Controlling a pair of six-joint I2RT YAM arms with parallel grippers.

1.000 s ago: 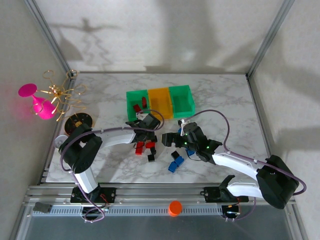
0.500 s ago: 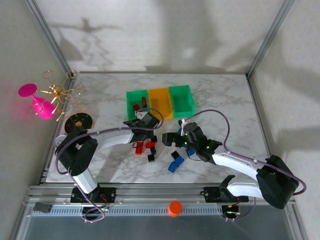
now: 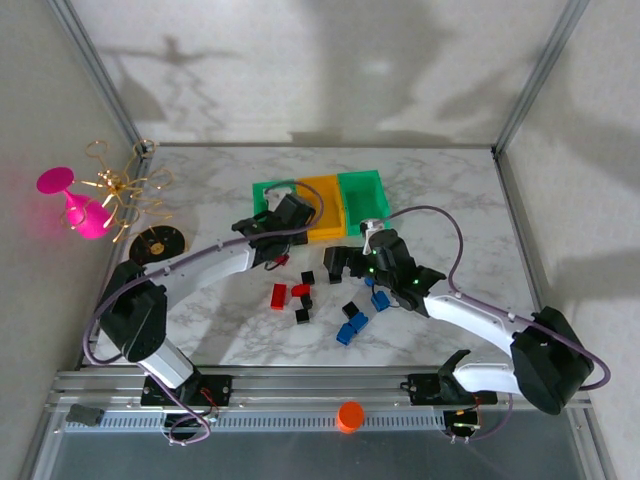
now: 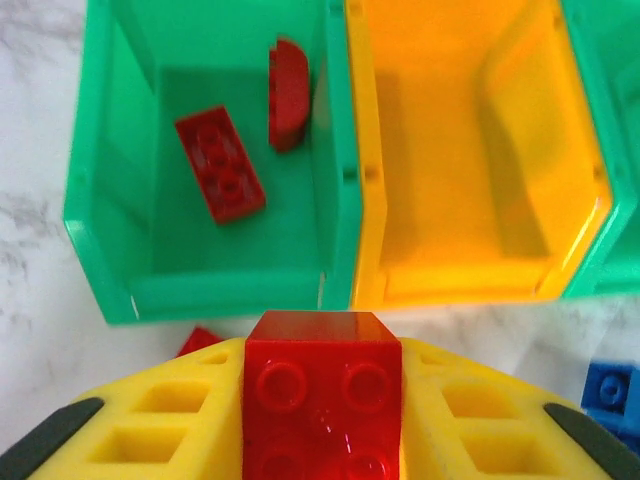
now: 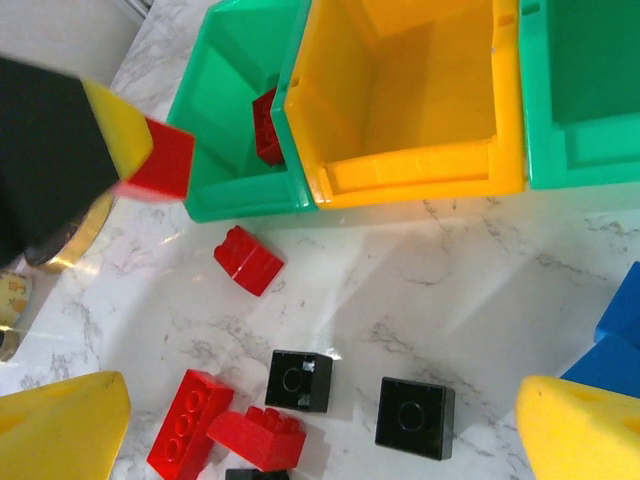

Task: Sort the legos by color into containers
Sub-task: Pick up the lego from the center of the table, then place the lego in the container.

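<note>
The left end effector (image 4: 322, 410), clamped on a red lego (image 5: 162, 160), has risen from the counter (image 3: 450, 200) to just before the left green container (image 4: 230, 295). The drop comes next, I think. The right end effector (image 5: 320, 425) stays spread.

Marble table (image 3: 450, 200) holds containers (image 3: 366, 203), loose legos (image 3: 279, 296), a dish (image 3: 160, 243)

Overhead cam; wrist cams near bins (image 4: 347, 150)

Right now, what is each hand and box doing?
Left hand, shut on a red brick.
Right hand, open, holding nothing.
Left green box, holds two red bricks.
Yellow box, empty.
Right green box, looks empty.
Loose bricks, lying on the table.
</note>
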